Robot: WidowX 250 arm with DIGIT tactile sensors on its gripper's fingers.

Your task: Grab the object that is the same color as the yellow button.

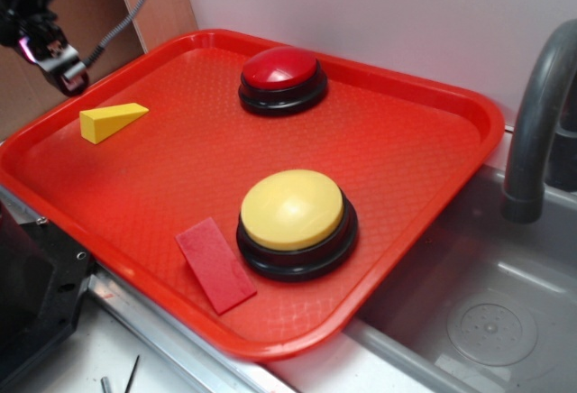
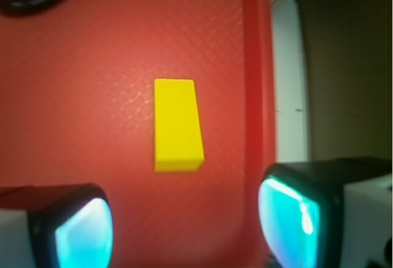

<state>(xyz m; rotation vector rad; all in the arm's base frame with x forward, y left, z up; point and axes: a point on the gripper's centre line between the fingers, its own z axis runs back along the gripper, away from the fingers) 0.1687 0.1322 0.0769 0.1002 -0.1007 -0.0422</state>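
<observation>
Fingers [image 2: 80, 231] apart, nothing btwn them, hovering above yellow wedge [image 2: 177, 125] near red tray's [image 1: 397, 141] left rim. Risk: descending off-centre, a pad could nudge the wedge away, w/ its tapered faces slipping.

I can read no text, label, brand, number or sign in either view. The red plastic tray [image 1: 424, 141] has only an embossed diamond texture, no words. The small yellow wedge-shaped block [image 1: 110, 122] has plain faces, and from the wrist view its top [image 2: 177, 123] is also blank. The large pale-yellow domed button on a black round base [image 1: 292, 210] carries no print, and the red domed button on a black base [image 1: 280, 68] carries none either. The flat red rectangular piece [image 1: 215, 263] is unmarked. The grey curved faucet pipe [image 1: 538, 114] shows no logo.
</observation>
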